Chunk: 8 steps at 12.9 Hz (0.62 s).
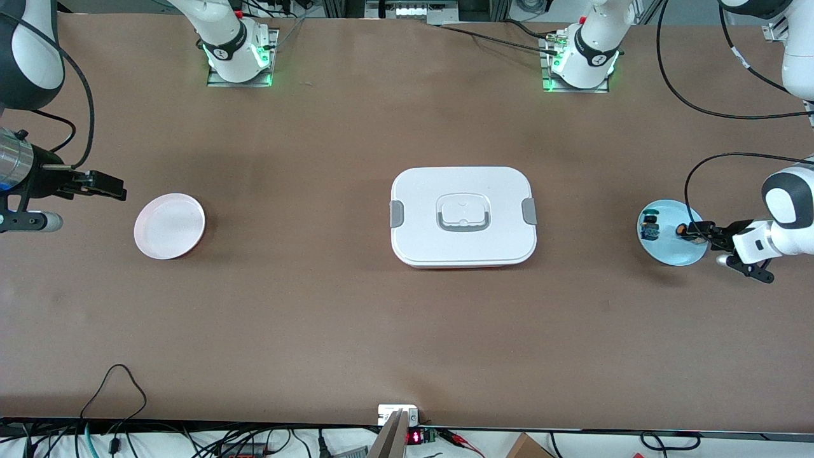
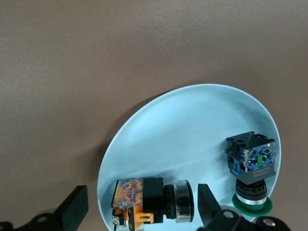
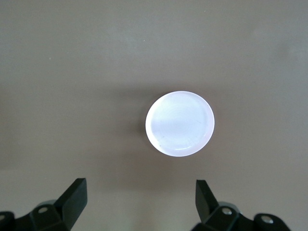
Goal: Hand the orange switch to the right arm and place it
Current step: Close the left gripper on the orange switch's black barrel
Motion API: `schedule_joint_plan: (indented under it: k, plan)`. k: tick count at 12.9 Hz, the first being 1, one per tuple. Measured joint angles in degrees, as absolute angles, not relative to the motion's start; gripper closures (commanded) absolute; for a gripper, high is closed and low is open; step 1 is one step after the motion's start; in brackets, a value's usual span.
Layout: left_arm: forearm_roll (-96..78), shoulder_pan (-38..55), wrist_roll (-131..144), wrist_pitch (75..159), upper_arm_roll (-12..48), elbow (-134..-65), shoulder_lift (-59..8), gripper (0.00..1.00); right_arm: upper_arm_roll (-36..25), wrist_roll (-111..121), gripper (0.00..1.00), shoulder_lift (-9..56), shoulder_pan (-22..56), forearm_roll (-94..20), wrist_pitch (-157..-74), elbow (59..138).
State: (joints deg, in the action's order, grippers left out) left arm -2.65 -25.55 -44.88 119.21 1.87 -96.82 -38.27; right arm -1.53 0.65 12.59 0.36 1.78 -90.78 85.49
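Note:
The orange switch lies on its side on the light blue plate at the left arm's end of the table, its black and silver top pointing along the plate. My left gripper is low over that plate, open, one finger on each side of the switch and not touching it. In the front view the switch sits just off the left gripper. My right gripper waits open and empty in the air beside the pink plate, which also shows in the right wrist view as a pale plate.
A blue switch with a green top lies on the same blue plate, at the side away from the left gripper. A white lidded box with grey clasps sits mid-table between the two plates.

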Motion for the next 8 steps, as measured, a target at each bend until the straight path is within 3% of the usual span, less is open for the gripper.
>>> schedule_joint_plan:
  k: [8]
  plan:
    - [-2.61, -25.54, -41.82, 116.63, 1.88, -96.76, -38.04, 0.00, -1.53, 0.65, 0.00, 12.59, 0.36, 1.78, -90.75, 85.49]
